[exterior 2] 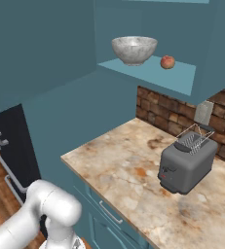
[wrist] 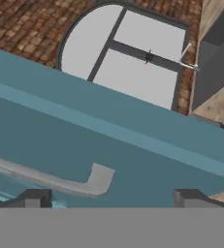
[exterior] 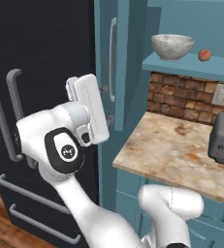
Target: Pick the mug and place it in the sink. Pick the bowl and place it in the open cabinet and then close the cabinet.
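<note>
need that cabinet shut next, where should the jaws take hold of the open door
Judging by its pose, take the cabinet door by its long grey handle. The handle runs vertically along the door's swung-out face, so come at that face with the open jaws straddling the bar crosswise. The bowl already sits on the shelf.

Open cabinet shelf carries the bowl at its left end and a red fruit just beside it, right end bare. The swung-out cabinet door blocks the left approach. A toaster occupies the bench toward its back right; front bare
</note>
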